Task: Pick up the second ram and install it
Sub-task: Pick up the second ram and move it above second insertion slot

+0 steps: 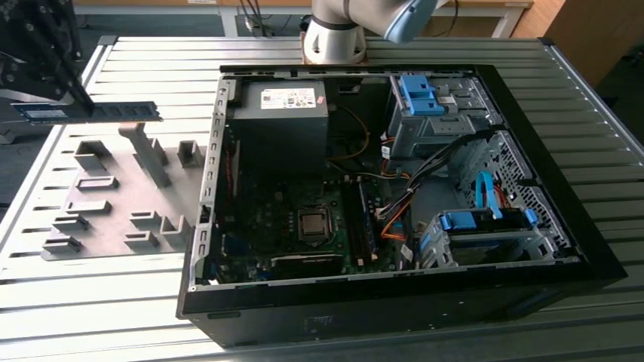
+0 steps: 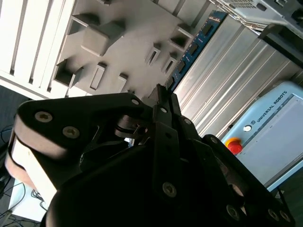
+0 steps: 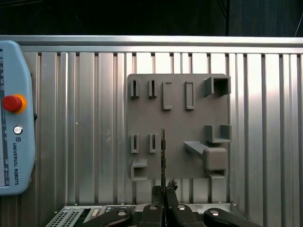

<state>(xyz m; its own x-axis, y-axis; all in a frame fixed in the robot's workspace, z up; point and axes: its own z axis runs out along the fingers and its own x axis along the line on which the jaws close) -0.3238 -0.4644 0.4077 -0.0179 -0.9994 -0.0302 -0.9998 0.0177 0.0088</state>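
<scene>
Second ram [image 1: 121, 111], a thin flat blue stick with black chips, sits clamped in the black end effector [image 1: 78, 105].

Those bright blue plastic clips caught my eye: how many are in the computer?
2: one blue clip on the far drive cage, another on the nearer cage. More may be hidden.

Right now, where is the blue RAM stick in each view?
Exterior view: RAM stick level above the grey plate, exterior view's left.
Second wrist view: stick slanted along the plate's edge.
First wrist view: stick edge-on across the plate.
Shared landmark: the grey plate.
</scene>
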